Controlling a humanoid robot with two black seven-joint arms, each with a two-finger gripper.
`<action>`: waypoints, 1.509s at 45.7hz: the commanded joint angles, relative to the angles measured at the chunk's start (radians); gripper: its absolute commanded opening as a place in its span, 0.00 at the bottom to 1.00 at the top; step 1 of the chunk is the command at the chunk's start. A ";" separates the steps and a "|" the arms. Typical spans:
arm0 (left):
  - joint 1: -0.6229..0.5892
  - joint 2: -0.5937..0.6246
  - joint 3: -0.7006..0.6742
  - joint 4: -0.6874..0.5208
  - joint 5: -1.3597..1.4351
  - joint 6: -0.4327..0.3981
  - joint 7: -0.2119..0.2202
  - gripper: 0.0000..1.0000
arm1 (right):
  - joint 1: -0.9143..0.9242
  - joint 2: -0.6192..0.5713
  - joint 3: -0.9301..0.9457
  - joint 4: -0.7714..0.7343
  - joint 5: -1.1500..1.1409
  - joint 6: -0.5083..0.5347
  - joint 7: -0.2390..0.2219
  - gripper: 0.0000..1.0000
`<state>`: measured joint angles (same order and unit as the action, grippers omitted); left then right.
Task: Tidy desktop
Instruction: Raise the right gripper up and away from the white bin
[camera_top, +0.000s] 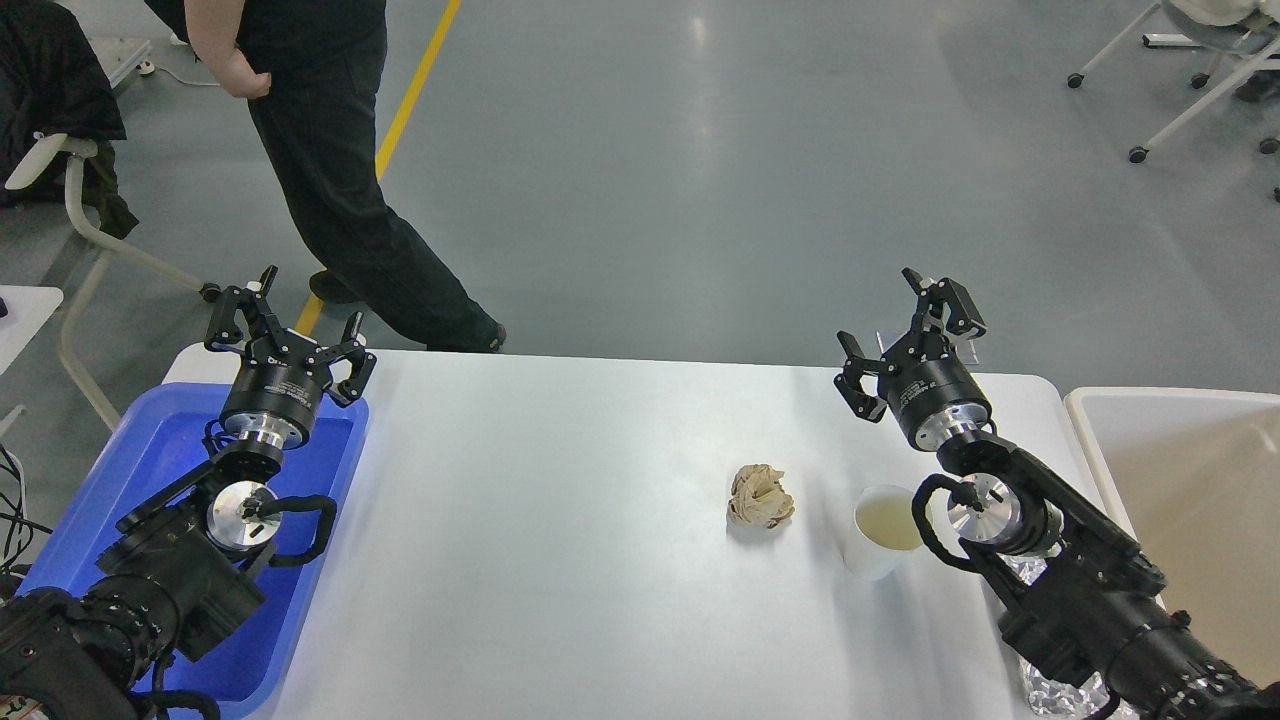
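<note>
The white desktop (560, 520) fills the middle of the head view. On it lies a crumpled beige paper ball (760, 497), right of centre. Just to its right stands a white paper cup (882, 530) with a pale inside, partly covered by my right arm. A crinkled silver foil piece (1055, 690) shows under that arm near the front right edge. My left gripper (287, 312) hangs open and empty above the blue tray's far end. Over the desktop's far right corner, my right gripper (900, 335) is open and empty, well behind the cup.
A blue plastic tray (150, 470) sits at the left edge under my left arm. A cream-white bin (1190, 480) with a beige inside stands off the right edge. A person in black (330, 170) stands beyond the far left corner, near a chair.
</note>
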<state>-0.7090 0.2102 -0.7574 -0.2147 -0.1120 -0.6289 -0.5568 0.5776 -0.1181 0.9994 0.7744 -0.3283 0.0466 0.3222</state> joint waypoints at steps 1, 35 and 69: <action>0.000 0.000 0.000 0.000 0.000 0.000 0.000 1.00 | 0.010 0.000 0.002 -0.001 -0.001 -0.002 0.000 1.00; -0.001 0.000 0.000 0.000 0.000 0.000 0.000 1.00 | 0.041 -0.071 0.013 -0.015 0.000 0.007 0.001 1.00; 0.000 0.000 0.001 0.000 0.000 0.000 0.000 1.00 | 0.162 -0.109 -0.211 -0.075 -0.021 -0.002 0.001 1.00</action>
<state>-0.7090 0.2101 -0.7569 -0.2148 -0.1120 -0.6289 -0.5569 0.6972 -0.1945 0.8813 0.7179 -0.3361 0.0486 0.3233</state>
